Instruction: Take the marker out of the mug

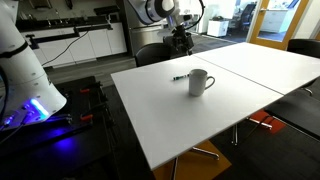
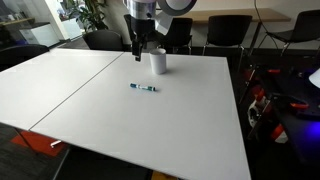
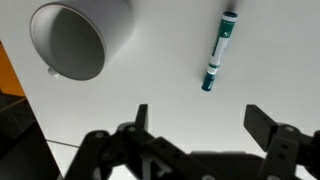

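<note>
The light grey-white mug stands upright on the white table; it also shows in an exterior view and, looking into its empty mouth, in the wrist view. The marker, white with teal ends, lies flat on the table beside the mug, outside it, and shows in an exterior view and in the wrist view. My gripper is open and empty, raised above the table near the mug, beyond the table's far edge in an exterior view.
Dark office chairs stand around the table. A white machine base with blue light stands on a dark bench beside the table. Orange patches of floor show under the table's edge. A seam divides the tabletop.
</note>
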